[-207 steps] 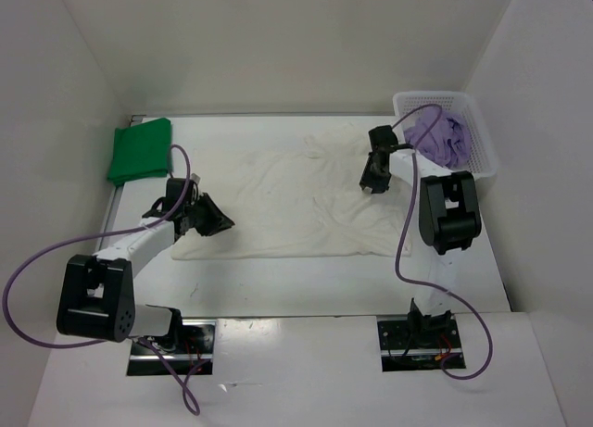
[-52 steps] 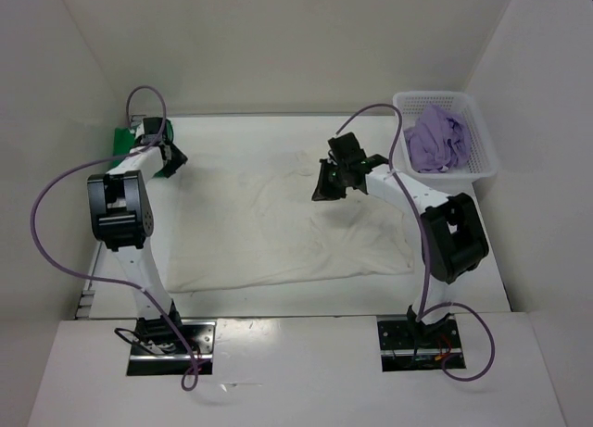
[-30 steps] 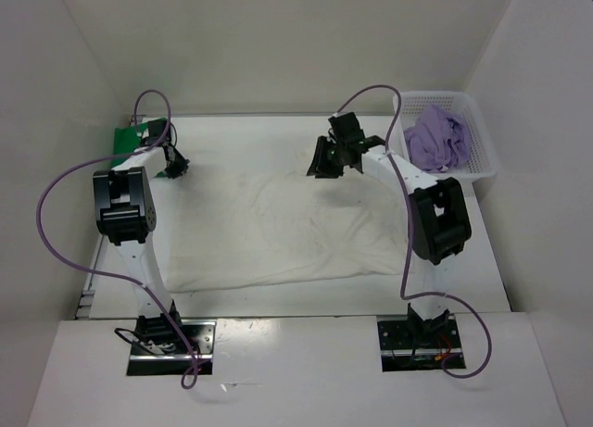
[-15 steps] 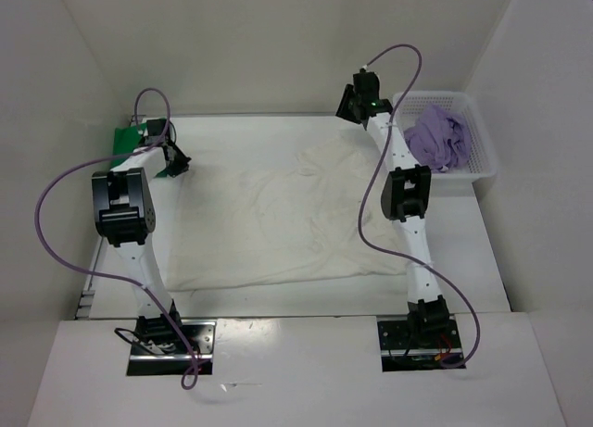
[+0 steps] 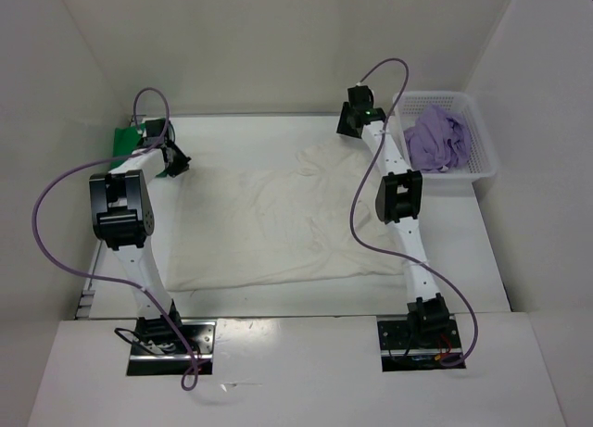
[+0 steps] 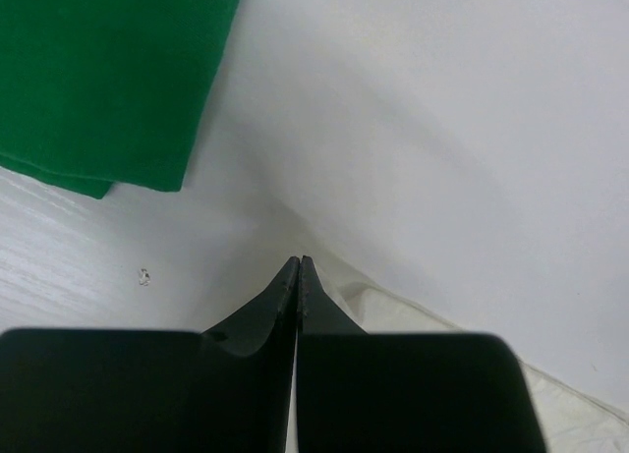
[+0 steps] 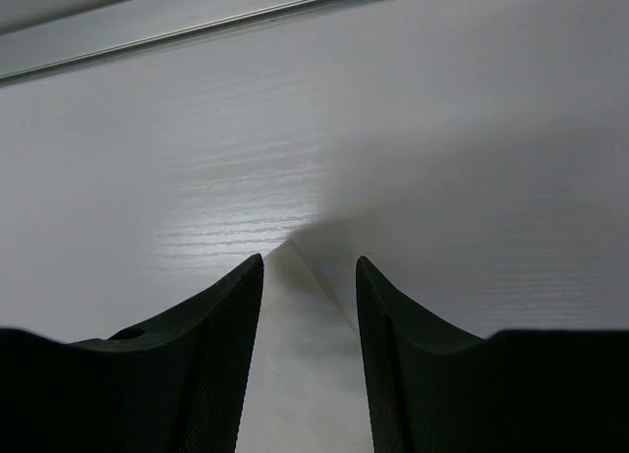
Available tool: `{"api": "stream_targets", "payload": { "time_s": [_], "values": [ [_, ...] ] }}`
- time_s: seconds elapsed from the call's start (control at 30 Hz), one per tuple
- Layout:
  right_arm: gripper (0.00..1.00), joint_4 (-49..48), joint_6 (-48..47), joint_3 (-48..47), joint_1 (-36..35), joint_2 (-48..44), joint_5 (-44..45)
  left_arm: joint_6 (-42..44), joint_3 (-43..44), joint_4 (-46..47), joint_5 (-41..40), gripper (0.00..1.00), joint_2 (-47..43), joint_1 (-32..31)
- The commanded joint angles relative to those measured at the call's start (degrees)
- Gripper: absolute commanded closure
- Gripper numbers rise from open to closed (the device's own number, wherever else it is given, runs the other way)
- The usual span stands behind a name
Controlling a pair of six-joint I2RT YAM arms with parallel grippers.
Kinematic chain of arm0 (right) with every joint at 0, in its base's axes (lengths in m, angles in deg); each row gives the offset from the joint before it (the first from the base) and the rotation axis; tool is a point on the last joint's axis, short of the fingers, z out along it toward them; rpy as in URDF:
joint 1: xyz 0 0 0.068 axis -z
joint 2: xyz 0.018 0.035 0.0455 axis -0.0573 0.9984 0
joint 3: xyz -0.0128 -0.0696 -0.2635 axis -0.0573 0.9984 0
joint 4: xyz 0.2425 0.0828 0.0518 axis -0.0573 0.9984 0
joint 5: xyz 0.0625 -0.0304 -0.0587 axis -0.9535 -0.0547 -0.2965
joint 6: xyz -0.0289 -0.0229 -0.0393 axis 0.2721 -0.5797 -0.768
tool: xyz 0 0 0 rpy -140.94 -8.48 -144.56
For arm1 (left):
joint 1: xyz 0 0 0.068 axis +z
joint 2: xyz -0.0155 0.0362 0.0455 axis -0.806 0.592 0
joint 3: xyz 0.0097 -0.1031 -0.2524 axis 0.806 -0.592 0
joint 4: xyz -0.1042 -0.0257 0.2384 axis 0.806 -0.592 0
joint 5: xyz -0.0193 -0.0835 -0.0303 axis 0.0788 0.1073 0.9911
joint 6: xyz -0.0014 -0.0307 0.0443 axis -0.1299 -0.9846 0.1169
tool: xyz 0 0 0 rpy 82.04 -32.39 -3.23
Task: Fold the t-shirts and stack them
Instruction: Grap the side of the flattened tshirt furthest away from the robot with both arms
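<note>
A white t-shirt (image 5: 287,214) lies spread and wrinkled across the middle of the table. The folded green t-shirt (image 5: 123,142) sits at the far left corner, also in the left wrist view (image 6: 98,70). The lavender t-shirt (image 5: 437,138) is bunched in the basket. My left gripper (image 5: 175,165) (image 6: 298,261) is shut at the white shirt's far left corner (image 6: 472,345); no cloth shows between its tips. My right gripper (image 5: 350,123) (image 7: 310,266) is open low over the table's far side, with a pointed corner of white cloth (image 7: 295,374) lying between its fingers.
The white perforated basket (image 5: 484,131) stands at the far right against the wall. A metal rail (image 7: 197,21) runs along the table's far edge just beyond my right gripper. White walls close in the left, right and back. Purple cables loop above both arms.
My right arm swung from over the shirt to the far edge, and its jaws opened wider. My left jaws closed; that arm moved to the shirt's far left corner.
</note>
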Motion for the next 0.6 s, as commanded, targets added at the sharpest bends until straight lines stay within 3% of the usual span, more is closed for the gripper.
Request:
{"api": "stream_targets", "payload": {
  "time_s": [0.0, 0.23, 0.3, 0.43, 0.47, 0.57],
  "values": [
    [0.52, 0.69, -1.16, -1.31, -1.43, 1.82, -0.77, 1.01, -0.29, 2.01, 0.81, 1.0, -3.27, 0.06],
    [0.5, -0.1, 0.77, -5.27, -2.58, 5.25, -2.79, 1.62, -0.9, 2.01, 0.81, 1.0, -4.42, 0.06],
    [0.56, -0.71, 0.77, -4.74, -2.58, 4.63, -2.79, 1.63, -1.52, 2.01, 0.81, 1.0, -4.94, 0.06],
    [0.78, -0.71, 1.82, -5.26, -2.58, 4.63, -3.32, 1.63, -2.74, 2.54, 1.43, 1.0, -5.47, 0.06],
    [0.88, -0.19, 1.83, -5.87, -2.58, 4.63, -3.32, 1.63, -2.75, 2.54, 2.12, 1.0, -5.47, 0.06],
    [1.0, 1.04, 3.23, -9.39, -2.58, 5.25, -2.62, 1.63, -3.36, 3.07, 2.74, 1.0, -6.52, 0.06]
  ]
}}
